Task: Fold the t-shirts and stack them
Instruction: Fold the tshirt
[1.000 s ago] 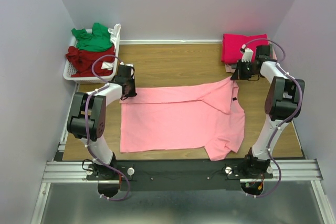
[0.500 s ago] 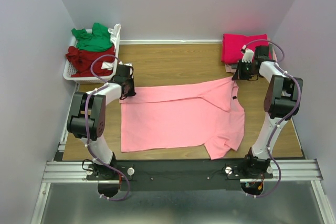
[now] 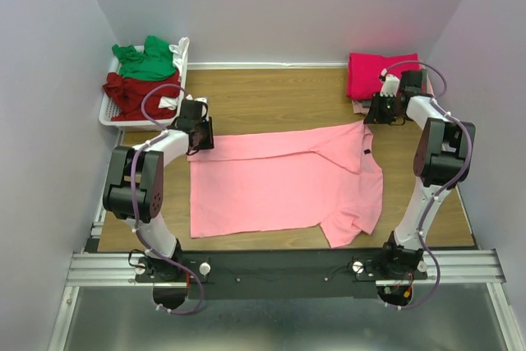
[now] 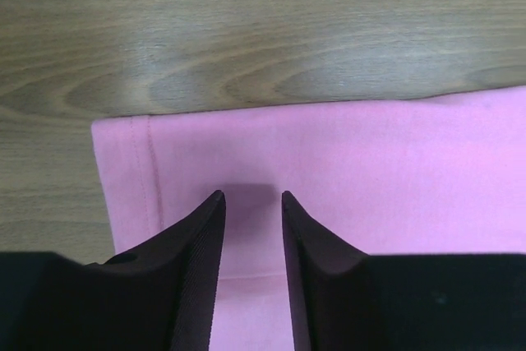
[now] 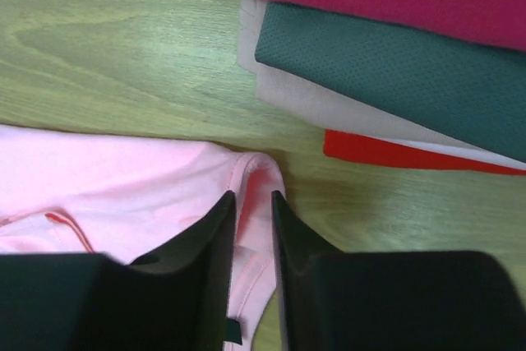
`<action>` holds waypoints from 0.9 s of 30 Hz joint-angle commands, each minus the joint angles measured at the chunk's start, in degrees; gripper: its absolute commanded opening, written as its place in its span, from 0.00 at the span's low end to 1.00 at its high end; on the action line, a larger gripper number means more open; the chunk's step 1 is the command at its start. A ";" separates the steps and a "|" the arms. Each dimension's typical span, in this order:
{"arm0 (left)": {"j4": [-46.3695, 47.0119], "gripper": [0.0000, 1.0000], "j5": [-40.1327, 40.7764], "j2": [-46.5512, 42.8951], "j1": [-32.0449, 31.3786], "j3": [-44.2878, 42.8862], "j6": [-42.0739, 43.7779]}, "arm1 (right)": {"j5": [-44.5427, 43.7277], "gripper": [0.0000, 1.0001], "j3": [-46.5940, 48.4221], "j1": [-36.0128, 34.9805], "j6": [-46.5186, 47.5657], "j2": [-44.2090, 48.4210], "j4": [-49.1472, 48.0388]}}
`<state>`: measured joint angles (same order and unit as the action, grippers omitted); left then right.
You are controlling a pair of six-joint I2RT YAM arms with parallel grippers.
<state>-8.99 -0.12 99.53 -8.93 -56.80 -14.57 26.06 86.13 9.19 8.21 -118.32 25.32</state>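
Pink shirt (image 3: 279, 187) lies spread across the middle of the table (image 3: 271, 96), partly folded, with its near right part rumpled.

Left gripper (image 4: 251, 196) is at the shirt's far left corner. Its jaws are opening, with pink cloth lying flat beneath them.

Right gripper (image 5: 253, 196) is at the far right corner, jaws opening at the hem ridge.

Magenta shirt (image 3: 374, 71) tops a folded stack at the far right, just beyond the right gripper.

Green shirt (image 3: 146, 59) and dark red shirt (image 3: 136, 92) lie bunched in the basket (image 3: 111, 119) at the far left.
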 commanded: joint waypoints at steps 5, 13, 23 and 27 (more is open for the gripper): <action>4.77 0.58 -6.65 -13.29 0.40 1.77 2.44 | -3.75 0.44 -4.03 0.83 4.53 11.52 -1.42; 7.32 0.59 -5.25 -32.53 0.49 6.34 8.24 | 23.15 0.56 -4.48 -9.79 30.27 10.49 17.20; 12.86 0.79 2.14 -54.52 -0.21 17.60 10.35 | 20.27 0.57 2.46 -18.24 32.13 0.81 18.62; 12.77 0.79 1.53 -53.30 -0.21 17.60 10.09 | 18.24 0.58 2.82 -18.24 33.98 -0.15 18.89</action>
<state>2.42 -0.58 45.17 -8.86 -39.64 -5.30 45.69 86.54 -9.61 39.13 -118.17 42.33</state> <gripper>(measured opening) 0.786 0.573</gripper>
